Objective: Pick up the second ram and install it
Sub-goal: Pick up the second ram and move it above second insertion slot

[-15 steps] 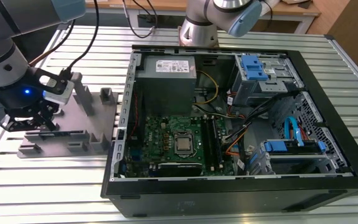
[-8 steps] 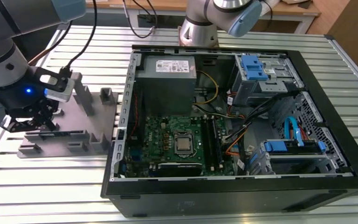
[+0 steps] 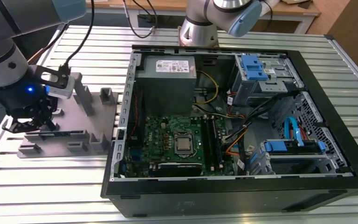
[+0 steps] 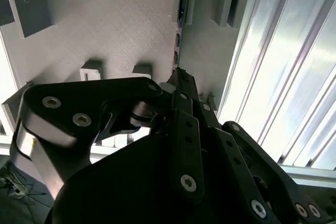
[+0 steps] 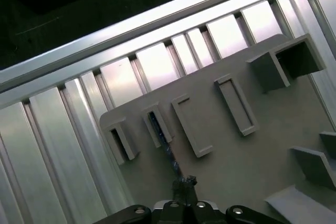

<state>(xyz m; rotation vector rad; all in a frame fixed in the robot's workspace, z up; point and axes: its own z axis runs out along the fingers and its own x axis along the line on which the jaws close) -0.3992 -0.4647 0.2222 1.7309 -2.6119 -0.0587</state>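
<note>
We see the second ram (image 5: 164, 144), a thin, flat, dark memory stick, standing on its long edge on the grey plastic fixture plate with raised blocks (image 5: 236, 166). Its far end sits in one of the narrow slotted blocks, and its near end runs in under the black gripper (image 5: 184, 182). In the second wrist view the second ram (image 4: 178, 40) appears edge-on as a thin dark line. It leads straight to the gripper (image 4: 178, 77), whose black fingers (image 4: 185, 90) are drawn together with nothing between them.

In the exterior view the gripper (image 3: 33, 125) is down at the fixture plate (image 3: 73, 140), near its edge on the exterior view's left. The plate lies on a ribbed aluminium table (image 3: 42, 172). Just beside the plate, toward the exterior view's right, a black open computer case (image 3: 229, 196) lies on its side with a green motherboard (image 3: 166, 135) inside. The stick is well apart from that board.
</note>
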